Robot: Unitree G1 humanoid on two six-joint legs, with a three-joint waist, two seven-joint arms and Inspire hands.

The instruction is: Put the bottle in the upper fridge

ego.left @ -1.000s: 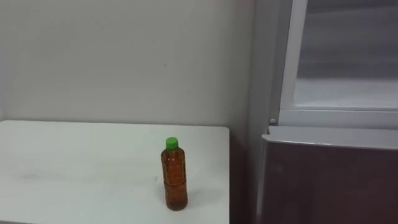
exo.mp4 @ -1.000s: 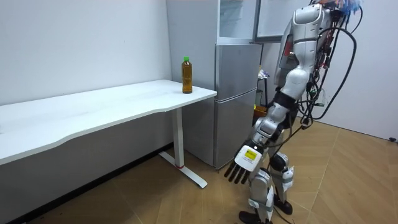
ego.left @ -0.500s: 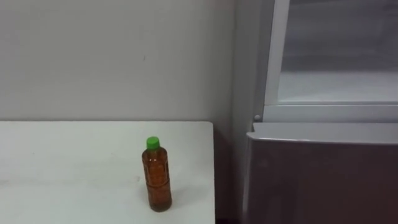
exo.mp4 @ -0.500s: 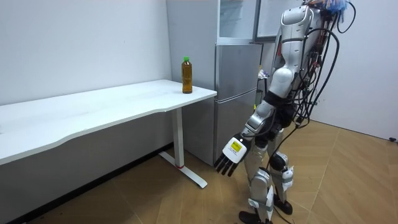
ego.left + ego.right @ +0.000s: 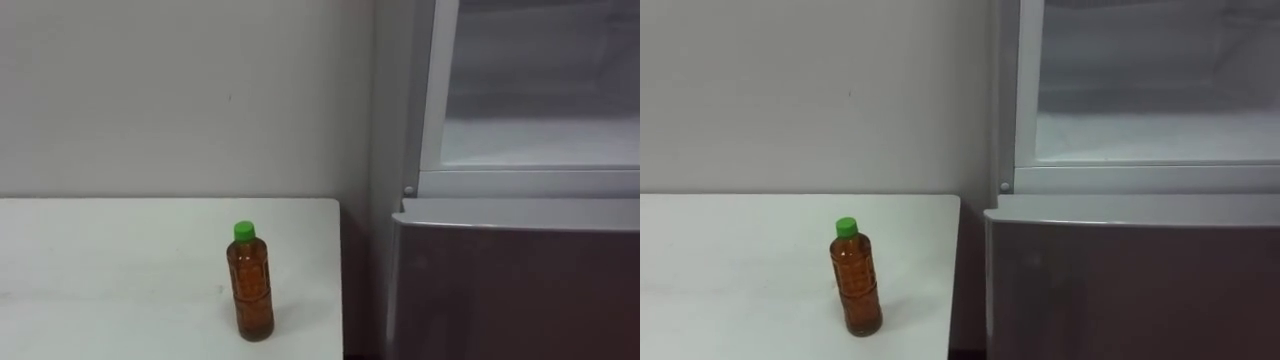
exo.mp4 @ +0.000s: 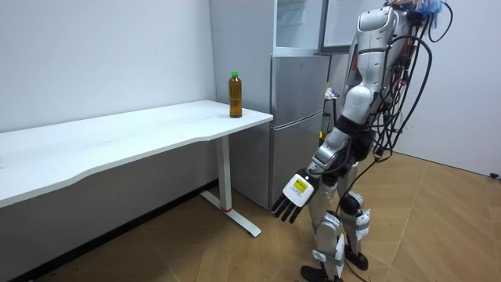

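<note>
Left hand [image 6: 293, 196] hangs low at the end of an arm angled down and forward from the shoulder. Its fingers are straight and relaxed, pointing at the floor and holding nothing. The robot stands upright before the fridge [image 5: 510, 280], whose upper compartment is open while the lower door is closed. Beside the fridge is the white table [image 5: 100, 270]. The bottle [image 5: 252, 290], amber with a green cap, stands upright on the table near the end closest to the fridge.
</note>
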